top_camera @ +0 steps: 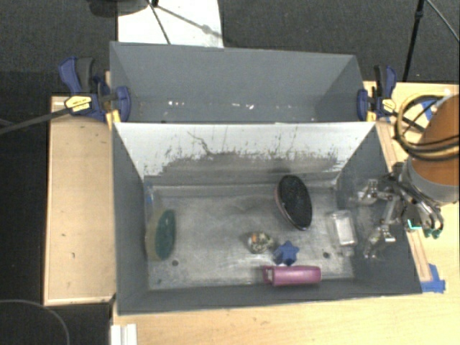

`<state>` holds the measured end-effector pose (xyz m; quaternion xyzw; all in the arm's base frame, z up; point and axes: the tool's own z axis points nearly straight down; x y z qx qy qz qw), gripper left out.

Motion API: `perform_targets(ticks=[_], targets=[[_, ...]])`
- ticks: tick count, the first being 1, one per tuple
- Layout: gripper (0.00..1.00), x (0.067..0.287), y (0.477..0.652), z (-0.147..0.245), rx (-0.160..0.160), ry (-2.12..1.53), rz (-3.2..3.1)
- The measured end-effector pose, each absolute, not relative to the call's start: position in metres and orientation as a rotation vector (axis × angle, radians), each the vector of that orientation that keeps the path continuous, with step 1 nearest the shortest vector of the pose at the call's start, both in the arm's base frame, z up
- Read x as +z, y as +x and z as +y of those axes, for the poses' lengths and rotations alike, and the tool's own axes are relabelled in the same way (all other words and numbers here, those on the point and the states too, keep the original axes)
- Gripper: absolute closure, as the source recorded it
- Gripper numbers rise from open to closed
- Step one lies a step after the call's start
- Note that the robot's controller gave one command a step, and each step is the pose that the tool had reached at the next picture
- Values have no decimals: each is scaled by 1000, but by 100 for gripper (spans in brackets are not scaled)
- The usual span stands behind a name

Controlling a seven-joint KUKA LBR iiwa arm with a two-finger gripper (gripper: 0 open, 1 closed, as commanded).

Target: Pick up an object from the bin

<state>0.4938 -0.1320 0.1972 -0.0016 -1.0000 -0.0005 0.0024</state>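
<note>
Grey bin (215,77) metal, scuffed, carries a few loose things. A small clear piece (342,230), hard to make out, lies at the floor's right edge. The gripper (370,220) hangs over the right wall just beside it, spread open, with nothing between its fingers. Further left lie a black oval brush (295,201), a blue scrap (286,251), a purple tube (293,275) and a green oval (165,234).

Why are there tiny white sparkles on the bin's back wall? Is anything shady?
Camera view: the sparkles are light glinting off the bin's back wall; the floor shines pale behind the black oval thing; the sloped side wall below the claw looks darker, likely shaded.
</note>
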Motion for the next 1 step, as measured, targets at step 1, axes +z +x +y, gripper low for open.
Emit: perform_targets(ticks=[1], targets=[[0,72,555,-130,-1,57,-3142]])
